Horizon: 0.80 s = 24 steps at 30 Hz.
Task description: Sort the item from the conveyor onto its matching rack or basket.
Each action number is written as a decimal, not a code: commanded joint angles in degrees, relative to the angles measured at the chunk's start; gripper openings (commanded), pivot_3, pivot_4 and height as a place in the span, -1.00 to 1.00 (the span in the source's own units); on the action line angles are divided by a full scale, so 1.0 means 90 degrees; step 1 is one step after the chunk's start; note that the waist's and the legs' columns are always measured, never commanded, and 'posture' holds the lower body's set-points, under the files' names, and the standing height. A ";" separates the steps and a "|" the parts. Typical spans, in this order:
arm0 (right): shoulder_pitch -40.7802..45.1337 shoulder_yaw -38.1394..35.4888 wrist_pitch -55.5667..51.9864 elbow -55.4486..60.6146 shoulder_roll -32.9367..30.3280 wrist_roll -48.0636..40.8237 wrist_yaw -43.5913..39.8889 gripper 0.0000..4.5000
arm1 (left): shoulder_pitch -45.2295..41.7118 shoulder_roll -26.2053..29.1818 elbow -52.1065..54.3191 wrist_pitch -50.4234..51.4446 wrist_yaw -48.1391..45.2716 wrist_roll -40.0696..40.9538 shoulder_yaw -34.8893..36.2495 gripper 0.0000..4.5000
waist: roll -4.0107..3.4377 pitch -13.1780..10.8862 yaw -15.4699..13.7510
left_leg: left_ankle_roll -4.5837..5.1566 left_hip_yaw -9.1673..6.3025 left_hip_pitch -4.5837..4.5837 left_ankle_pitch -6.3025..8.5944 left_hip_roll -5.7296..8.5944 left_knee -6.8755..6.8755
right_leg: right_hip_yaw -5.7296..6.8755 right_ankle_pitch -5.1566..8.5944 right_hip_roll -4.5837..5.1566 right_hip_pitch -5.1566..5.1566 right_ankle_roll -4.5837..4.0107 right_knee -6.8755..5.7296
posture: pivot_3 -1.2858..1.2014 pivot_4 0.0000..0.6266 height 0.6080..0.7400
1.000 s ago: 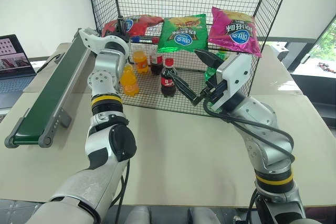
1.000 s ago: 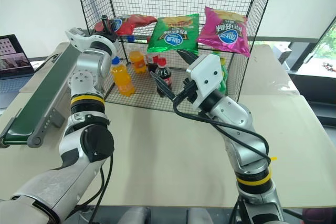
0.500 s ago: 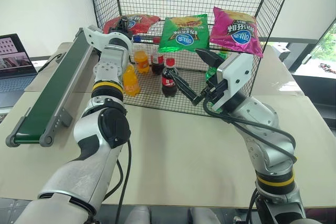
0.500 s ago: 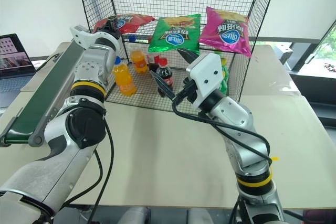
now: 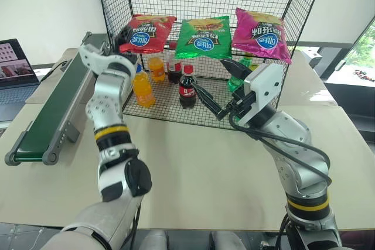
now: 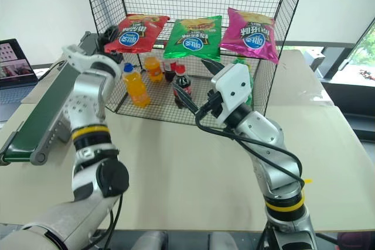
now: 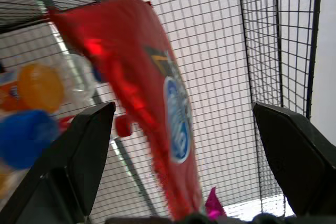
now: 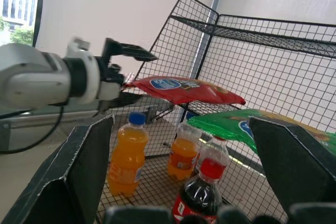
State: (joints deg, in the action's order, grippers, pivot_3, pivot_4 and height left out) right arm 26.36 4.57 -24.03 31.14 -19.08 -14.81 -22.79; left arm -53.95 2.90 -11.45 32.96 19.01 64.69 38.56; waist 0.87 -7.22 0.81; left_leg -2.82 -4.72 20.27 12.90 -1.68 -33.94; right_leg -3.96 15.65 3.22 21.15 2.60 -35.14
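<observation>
A: Three snack bags lie in a row on the rack's [image 5: 117, 4] middle tier, and the red bag [image 5: 140, 32] is the leftmost, flat on the wire next to the green bag [image 5: 205, 36], with the magenta bag [image 5: 261, 34] further right.

B: So the item is off the conveyor [image 5: 53, 106]?

A: Yes. The belt at the left of the table looks bare, and the red bag sits among its own kind. I would judge the placing itself done.

B: Is anything gripping it?

A: No. The left gripper [image 5: 120, 40] sits just at the bag's near left corner with its fingers spread wide, the bag between them but apart from both in the left wrist view. The right gripper [image 5: 222, 89] hangs in front of the rack's lower tier, fingers spread, pinching nothing, near the cola bottle [image 5: 187, 86].

B: What is left, then?

A: Little, by my reading: draw the left arm clear of the tier without snagging the bag or knocking the orange bottle [image 5: 142, 88] below it.
</observation>
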 commanded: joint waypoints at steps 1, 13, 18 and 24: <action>-0.0227 -0.0124 0.0132 0.0243 -0.0030 -0.0112 -0.0089 1.00 | 0.0450 0.0349 0.1559 0.0862 0.0564 0.0728 -0.0370 0.98 | 0.0000 0.0000 -0.0018 | -0.0002 0.0000 0.0000 -0.0001 0.0001 -0.0001 | 0.0000 0.0000 0.0000 0.0000 0.0000 0.0000 | 0.03 -0.52 0.97; -0.2678 -0.0071 0.0593 0.0501 0.0240 0.0507 0.0513 1.00 | 0.4525 0.3281 0.3670 0.0555 -0.2758 -0.2472 -0.3652 0.98 | -0.0020 0.0008 -0.0016 | -0.0025 0.0004 -0.0010 -0.0012 0.0003 0.0009 | -0.0001 0.0012 0.0000 -0.0003 0.0013 0.0014 | 0.03 -0.52 0.97; -0.3460 -0.0133 0.1124 -0.0033 0.0685 0.1139 0.1262 1.00 | 0.4993 0.2842 0.2527 -0.1112 -0.3322 -0.4205 -0.4480 0.98 | -0.0020 0.0007 -0.0007 | -0.0023 0.0005 -0.0002 -0.0011 0.0000 0.0009 | -0.0004 0.0016 -0.0001 0.0002 0.0010 0.0016 | 0.03 -0.52 0.97; -0.3788 -0.0267 0.1450 -0.0195 0.0934 0.1502 0.1693 1.00 | 0.5004 0.2472 0.1649 -0.2031 -0.3784 -0.5084 -0.4727 0.98 | -0.0025 0.0010 -0.0002 | -0.0011 0.0008 0.0001 -0.0004 -0.0002 0.0012 | -0.0006 0.0031 -0.0002 0.0006 0.0030 0.0017 | 0.03 -0.52 0.97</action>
State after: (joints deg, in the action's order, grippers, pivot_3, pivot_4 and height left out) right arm -7.77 3.14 -13.13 28.45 -10.93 -1.81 -8.36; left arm -8.40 25.28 3.06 17.19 -13.83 20.33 -4.35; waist 0.65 -7.14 0.79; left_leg -2.92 -4.64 20.28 12.86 -1.69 -33.84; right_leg -4.02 15.94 3.21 21.20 2.89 -34.99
